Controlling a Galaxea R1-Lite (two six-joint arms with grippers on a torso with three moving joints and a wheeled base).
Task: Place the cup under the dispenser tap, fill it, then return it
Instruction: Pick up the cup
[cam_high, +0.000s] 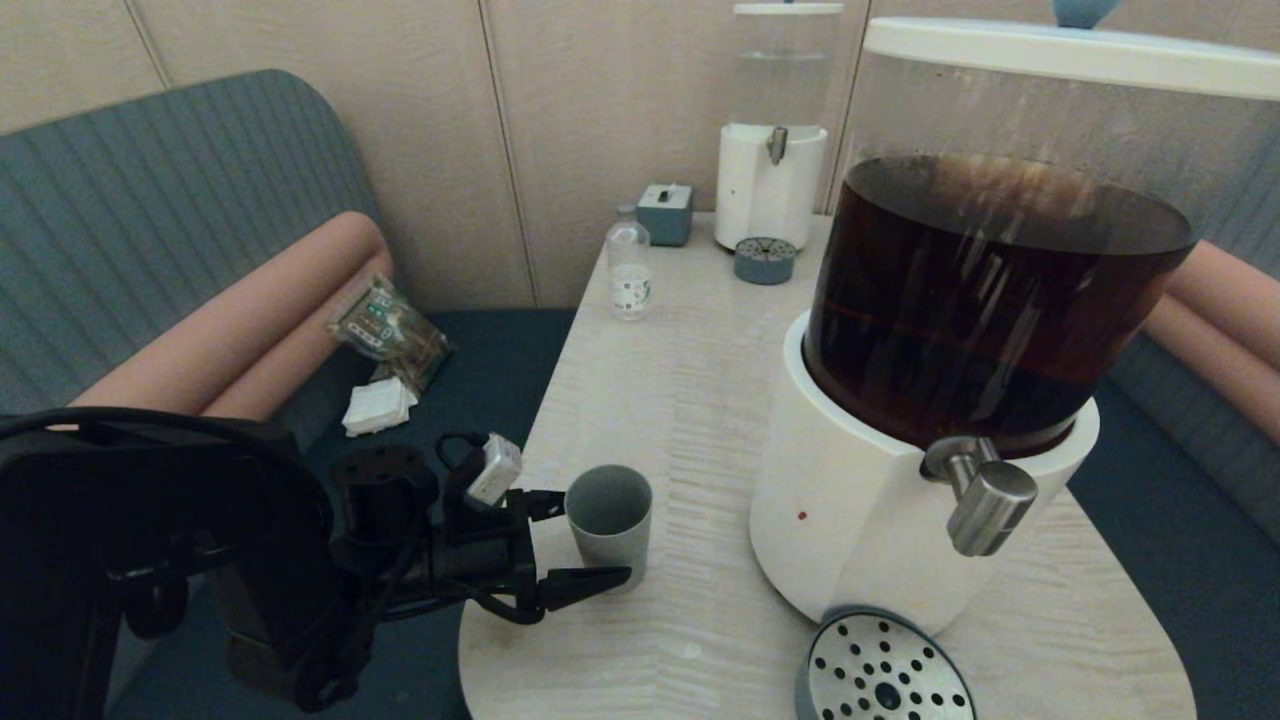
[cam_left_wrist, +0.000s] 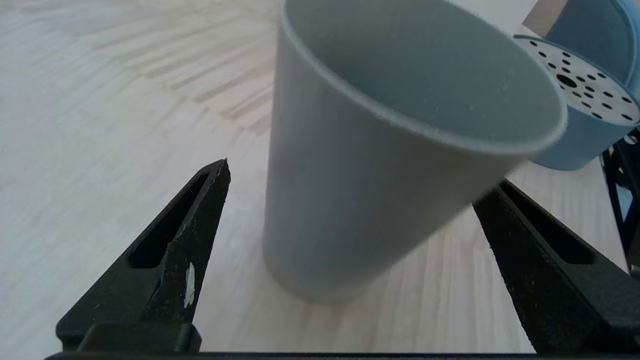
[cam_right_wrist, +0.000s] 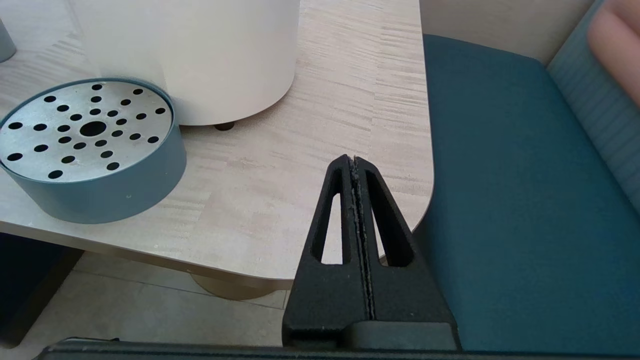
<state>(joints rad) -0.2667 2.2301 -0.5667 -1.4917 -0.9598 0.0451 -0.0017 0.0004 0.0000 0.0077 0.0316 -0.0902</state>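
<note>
The grey cup stands upright on the pale wooden table, left of the big white-based dispenser of dark liquid. Its inside looks dry. My left gripper is open with the cup between its fingers; a gap shows beside one finger, while the other fingertip is hidden behind the cup's rim. The steel tap juts from the dispenser's front above the perforated drip tray. My right gripper is shut and empty, off the table's near right corner, out of the head view.
At the back stand a smaller clear-liquid dispenser with its small drip tray, a small clear bottle and a blue-grey box. A snack packet and a napkin lie on the bench to the left.
</note>
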